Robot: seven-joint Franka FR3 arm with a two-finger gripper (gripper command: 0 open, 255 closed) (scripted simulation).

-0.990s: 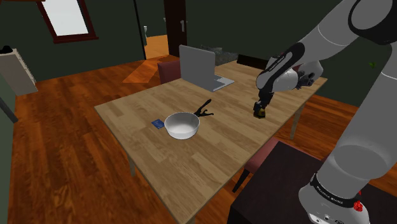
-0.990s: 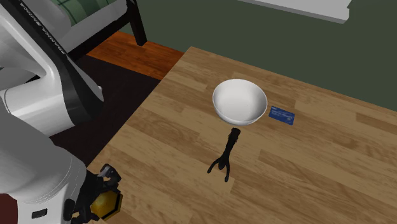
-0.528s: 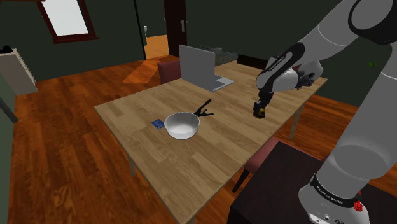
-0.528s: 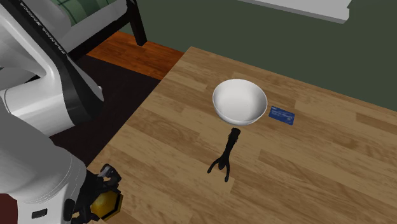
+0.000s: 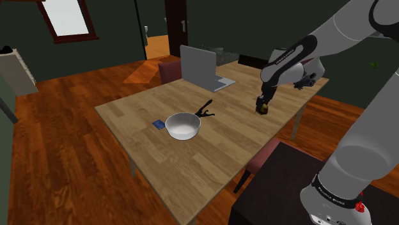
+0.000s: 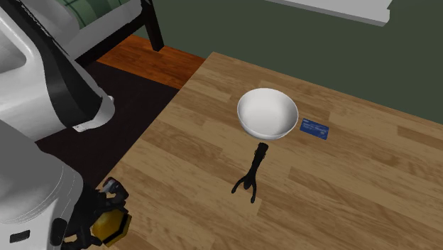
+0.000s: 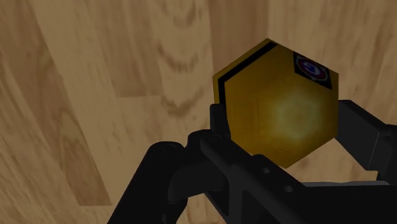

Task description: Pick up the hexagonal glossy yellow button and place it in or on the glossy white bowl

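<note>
- Button: yellow, hexagonal and glossy, with a black stripe along one edge and a small round blue-and-red mark near a corner.
- Gripper is clamped on the button, one black finger pressed to each opposite side.
- From the shoulder view I see the gripper pointing down with the button at its tip, near the table's right-hand edge.
- I cannot tell whether the button touches the wood or hangs just above it.
- Second exterior view: button and gripper sit at the lower left, close to the table's edge.
- Bowl is white and upright in the middle of the table, well apart from the button.
- Bowl has nothing in it.
- Blue card lies flat just beside the bowl, on the side away from the button; card and bowl are not touching.
- Black pronged thing lies near the bowl on the button's side; its stem points at the bowl.
- Grey laptop stands open at the far edge of the table.
</note>
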